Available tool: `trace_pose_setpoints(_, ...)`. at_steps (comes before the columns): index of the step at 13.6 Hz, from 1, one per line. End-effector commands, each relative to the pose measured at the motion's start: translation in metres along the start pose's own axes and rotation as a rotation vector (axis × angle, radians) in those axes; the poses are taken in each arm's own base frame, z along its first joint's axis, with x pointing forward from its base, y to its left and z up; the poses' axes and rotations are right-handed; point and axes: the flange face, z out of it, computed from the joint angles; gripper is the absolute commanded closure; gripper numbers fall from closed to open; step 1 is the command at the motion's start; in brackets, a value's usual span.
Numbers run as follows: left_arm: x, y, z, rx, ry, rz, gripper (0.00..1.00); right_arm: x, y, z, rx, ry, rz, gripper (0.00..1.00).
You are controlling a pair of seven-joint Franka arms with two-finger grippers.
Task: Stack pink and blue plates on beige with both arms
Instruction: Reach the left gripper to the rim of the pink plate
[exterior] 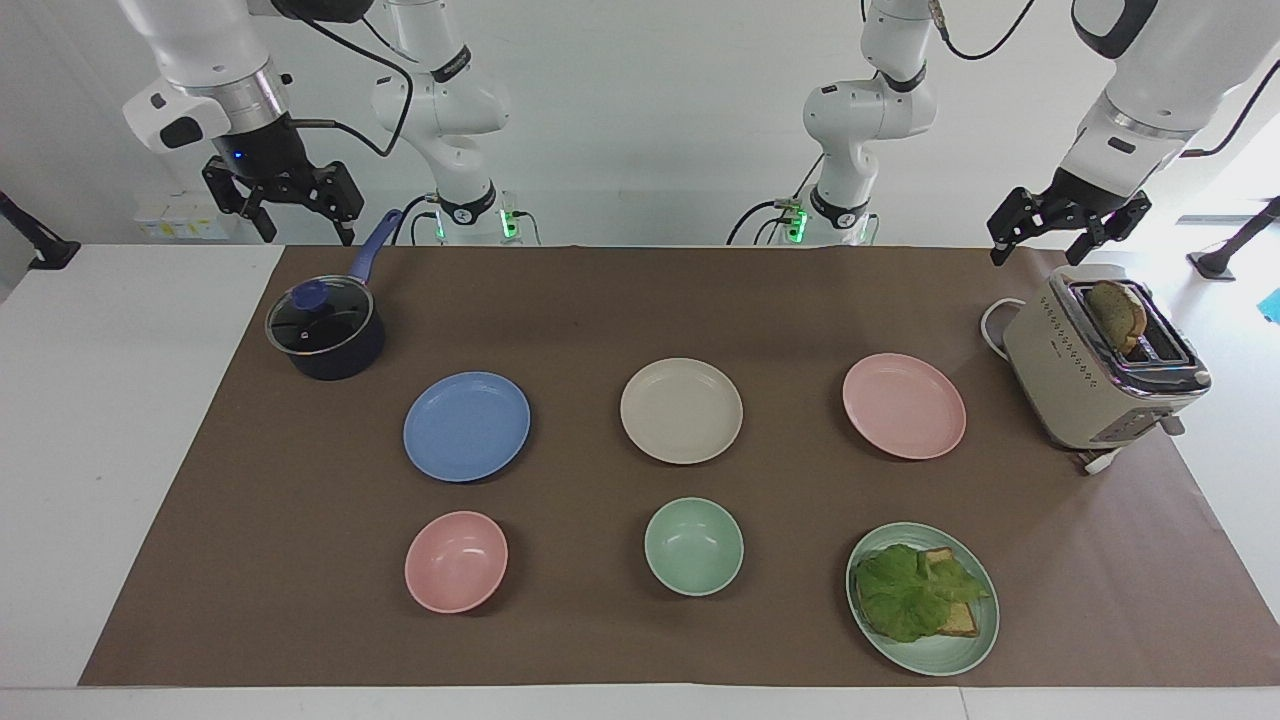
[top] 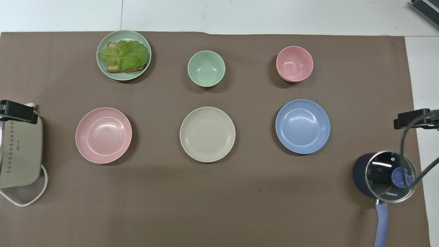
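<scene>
A brown mat [exterior: 640, 300] covers most of the table [exterior: 120, 450]. Two arms wait above the robots' edge of it. The left gripper [exterior: 1068, 232] hangs over the toaster [exterior: 1095, 370] with its jaws spread wide and nothing between them; the right gripper [exterior: 283, 205] hangs farther from the robots than the pot [exterior: 325, 330], jaws equally wide apart and empty, touching nothing. One toaster stands at the left arm's end with one slice of bread [exterior: 1118, 312] in its slot; one lidded pot stands at the right arm's end. Four plates: the beige plate [exterior: 681, 410] lies mid-mat, the pink plate [exterior: 904, 405] beside it toward the left arm's end, the blue plate [exterior: 466, 426] beside it toward the right arm's end, all well apart and unstacked; the green plate [exterior: 935, 655], bearing lettuce [exterior: 915, 592] on toast, lies farther from the robots than the pink one. Two bowls, farther out too: one green bowl [exterior: 693, 546] and one pink bowl [exterior: 456, 561].
</scene>
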Motion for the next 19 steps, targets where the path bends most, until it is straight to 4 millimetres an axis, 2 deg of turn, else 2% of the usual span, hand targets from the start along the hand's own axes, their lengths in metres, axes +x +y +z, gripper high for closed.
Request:
trace_pose_setpoints(1,-0.002,-0.004,0.002,-0.013,0.004,0.004,0.0,-0.007,0.004,-0.001,-0.013,0.0,-0.022,0.0)
trace_pose_setpoints(2,-0.003,-0.01,0.003,-0.013,0.002,-0.006,0.0,-0.008,0.004,0.0,-0.013,-0.003,-0.022,0.0)
trace_pose_setpoints(3,-0.003,-0.019,0.018,-0.015,-0.016,-0.021,0.0,-0.008,0.004,-0.001,-0.012,-0.002,-0.022,0.0)
trace_pose_setpoints(4,0.002,-0.02,0.042,-0.012,-0.01,-0.026,0.0,-0.008,0.004,0.0,-0.011,-0.003,-0.022,0.0)
trace_pose_setpoints(6,0.007,-0.041,0.091,-0.011,0.016,-0.069,0.0,-0.008,0.004,0.0,-0.012,-0.003,-0.021,0.0)
trace_pose_setpoints(9,0.009,-0.064,0.138,-0.013,0.014,-0.108,0.0,-0.008,0.005,0.0,-0.012,-0.004,-0.018,0.0)
trace_pose_setpoints(11,0.017,-0.066,0.176,-0.012,0.034,-0.116,0.0,-0.008,0.005,0.0,-0.011,-0.005,-0.017,0.0)
trace_pose_setpoints(13,0.023,-0.066,0.228,-0.02,-0.008,-0.118,0.0,-0.01,0.006,0.0,-0.011,-0.007,-0.016,0.0)
trace_pose_setpoints(14,0.026,-0.067,0.246,-0.023,-0.018,-0.119,0.0,-0.009,0.006,-0.001,-0.011,-0.002,-0.016,0.0)
trace_pose_setpoints(18,0.023,-0.066,0.302,-0.03,-0.041,-0.121,0.0,-0.009,0.006,0.0,-0.011,-0.004,-0.016,0.0)
trace_pose_setpoints(19,0.02,-0.065,0.309,-0.029,-0.035,-0.124,0.0,-0.009,0.006,0.0,-0.011,-0.005,-0.016,0.0)
